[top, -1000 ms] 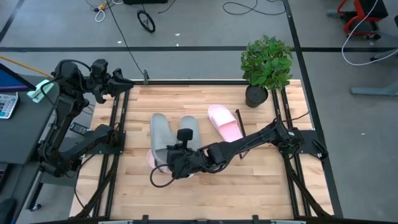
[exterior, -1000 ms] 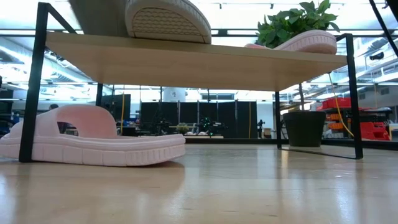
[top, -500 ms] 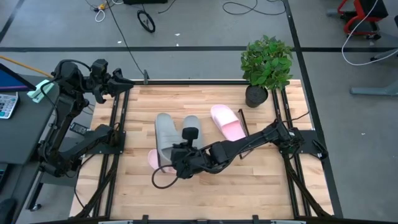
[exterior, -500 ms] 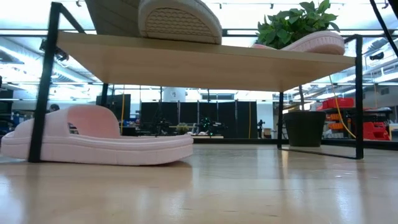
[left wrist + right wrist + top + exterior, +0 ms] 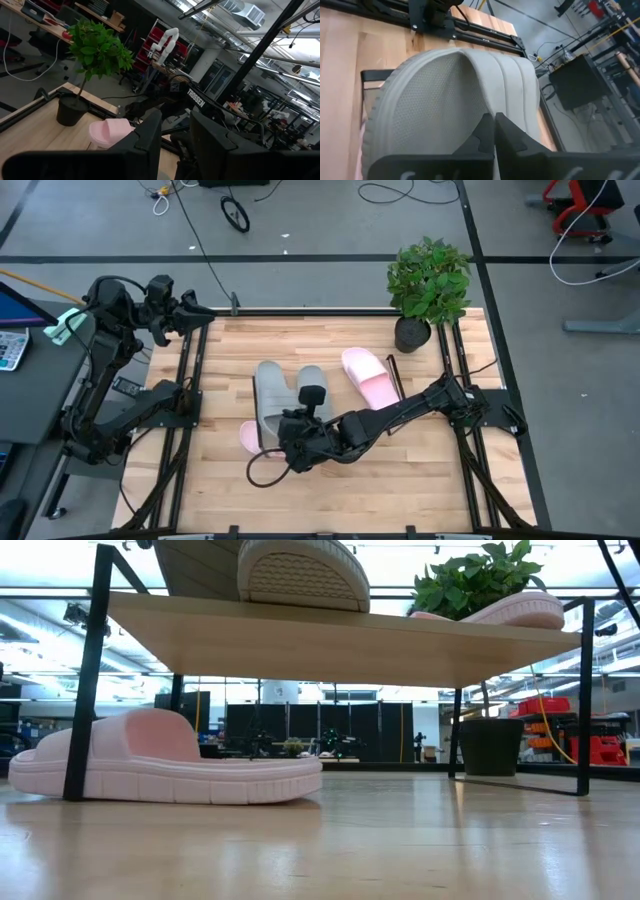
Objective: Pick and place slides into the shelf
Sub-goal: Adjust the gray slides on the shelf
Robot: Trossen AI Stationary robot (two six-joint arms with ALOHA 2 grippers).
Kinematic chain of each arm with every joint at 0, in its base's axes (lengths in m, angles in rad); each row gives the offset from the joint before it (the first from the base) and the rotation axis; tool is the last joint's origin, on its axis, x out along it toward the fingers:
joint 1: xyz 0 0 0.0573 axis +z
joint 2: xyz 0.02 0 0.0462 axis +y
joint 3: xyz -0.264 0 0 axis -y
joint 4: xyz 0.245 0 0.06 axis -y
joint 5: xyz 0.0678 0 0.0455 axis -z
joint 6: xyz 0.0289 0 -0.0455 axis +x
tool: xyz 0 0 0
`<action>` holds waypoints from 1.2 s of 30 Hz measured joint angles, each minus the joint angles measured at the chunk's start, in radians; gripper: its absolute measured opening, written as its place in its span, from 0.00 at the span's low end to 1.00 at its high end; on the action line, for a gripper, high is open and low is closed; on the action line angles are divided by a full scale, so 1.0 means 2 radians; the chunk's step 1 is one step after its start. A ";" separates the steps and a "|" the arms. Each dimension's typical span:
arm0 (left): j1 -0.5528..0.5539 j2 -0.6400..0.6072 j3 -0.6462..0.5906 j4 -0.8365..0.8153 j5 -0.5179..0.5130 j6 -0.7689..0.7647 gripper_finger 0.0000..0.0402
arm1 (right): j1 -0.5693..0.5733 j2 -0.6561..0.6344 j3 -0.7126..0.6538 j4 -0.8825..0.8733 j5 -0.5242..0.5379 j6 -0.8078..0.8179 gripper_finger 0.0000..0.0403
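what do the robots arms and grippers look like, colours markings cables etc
Both arms are dark, nearly black, built of slim jointed links. The left gripper ends in two tapered black fingers, broad and flat-faced in its wrist view. The right gripper has matching black fingers with a stepped notch near the tips. A black cable loops from the right wrist, and white TROSSEN lettering marks the right arm.

Potted plant [image 5: 428,288] at far right corner of wooden worktop [image 5: 420,470]; cables [image 5: 190,225] on floor beyond.
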State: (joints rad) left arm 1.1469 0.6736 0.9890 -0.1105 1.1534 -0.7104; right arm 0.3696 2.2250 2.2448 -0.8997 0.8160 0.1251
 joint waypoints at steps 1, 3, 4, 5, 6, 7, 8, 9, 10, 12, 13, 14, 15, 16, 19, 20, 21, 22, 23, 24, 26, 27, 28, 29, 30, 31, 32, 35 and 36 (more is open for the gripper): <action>0.000 0.000 0.000 0.000 0.000 0.000 0.27 | 0.000 0.000 0.000 0.000 0.000 0.005 0.00; 0.000 0.000 0.000 0.000 0.000 0.000 0.27 | 0.000 0.000 0.000 0.000 -0.005 0.008 0.00; 0.000 0.000 0.000 0.000 0.000 0.000 0.27 | -0.001 0.000 0.000 0.000 -0.010 0.008 0.00; 0.000 0.000 0.000 0.000 0.000 0.000 0.27 | -0.001 0.001 0.000 0.000 -0.014 0.011 0.00; 0.000 0.000 0.000 0.000 0.000 0.000 0.27 | -0.001 0.001 0.000 0.000 -0.018 0.019 0.00; 0.000 0.000 0.000 0.000 0.000 0.000 0.27 | -0.002 0.002 0.000 -0.002 -0.022 0.029 0.00; 0.000 0.000 0.000 0.000 0.000 0.000 0.27 | -0.002 0.002 -0.001 -0.003 -0.029 0.037 0.00; 0.000 0.000 0.000 0.000 0.000 0.000 0.27 | -0.002 0.002 -0.006 -0.003 -0.032 0.044 0.00; 0.000 0.000 0.000 0.000 0.000 0.000 0.27 | -0.002 0.002 -0.011 -0.003 -0.033 0.052 0.00; 0.000 0.000 0.000 0.000 0.000 0.000 0.27 | -0.001 0.003 -0.015 -0.015 -0.038 0.064 0.00; 0.000 0.000 0.000 0.000 0.000 0.000 0.27 | -0.001 0.003 -0.016 -0.022 -0.044 0.070 0.00; 0.000 0.000 0.000 0.000 0.000 0.000 0.27 | -0.001 0.003 -0.019 -0.026 -0.050 0.074 0.00; 0.000 0.000 0.000 0.000 0.000 0.000 0.27 | -0.001 0.002 -0.022 -0.029 -0.054 0.078 0.00; 0.000 0.000 0.000 0.000 0.000 0.000 0.27 | -0.001 0.002 -0.026 -0.031 -0.055 0.081 0.00; 0.000 0.000 0.000 0.000 0.000 0.000 0.27 | -0.001 0.002 -0.034 -0.028 -0.068 0.084 0.00; 0.000 0.000 0.000 0.000 0.000 0.000 0.27 | -0.001 0.002 -0.037 -0.027 -0.074 0.085 0.00; 0.000 0.000 0.000 0.000 0.000 0.001 0.27 | -0.002 0.002 -0.039 -0.026 -0.080 0.087 0.00; 0.000 0.000 0.000 0.000 0.000 0.004 0.27 | -0.002 0.001 -0.042 -0.022 -0.087 0.089 0.00; 0.000 0.000 0.000 0.000 0.000 0.006 0.27 | -0.002 0.001 -0.044 -0.020 -0.091 0.093 0.00; 0.000 0.000 0.000 0.000 0.000 0.008 0.27 | -0.002 0.001 -0.044 -0.020 -0.094 0.095 0.00; 0.000 0.000 0.000 0.000 0.000 0.008 0.27 | -0.002 0.001 -0.044 -0.020 -0.104 0.094 0.00; 0.000 0.000 0.000 0.000 0.000 0.008 0.27 | -0.002 0.001 -0.044 -0.020 -0.110 0.092 0.00; 0.000 0.000 0.000 0.000 0.000 0.008 0.27 | -0.002 0.001 -0.044 -0.021 -0.113 0.090 0.00; 0.000 0.000 0.000 0.000 0.000 0.008 0.27 | -0.002 0.001 -0.044 -0.021 -0.115 0.088 0.00; 0.000 0.000 0.000 0.000 0.000 0.008 0.27 | -0.002 0.001 -0.044 -0.021 -0.116 0.082 0.00; 0.000 0.000 0.000 0.000 0.000 0.008 0.27 | -0.002 0.001 -0.044 -0.022 -0.117 0.076 0.00; 0.000 0.000 0.000 0.000 0.000 0.008 0.27 | -0.002 0.001 -0.044 -0.024 -0.119 0.071 0.00; 0.000 0.000 0.000 0.000 0.000 0.008 0.27 | -0.002 0.001 -0.044 -0.034 -0.127 0.066 0.00; 0.000 0.000 0.000 0.000 0.000 0.008 0.27 | -0.002 0.001 -0.044 -0.038 -0.130 0.067 0.00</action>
State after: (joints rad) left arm 1.1469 0.6739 0.9890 -0.1104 1.1530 -0.6941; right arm 0.3649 2.2276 2.1563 -0.9750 0.5563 0.2587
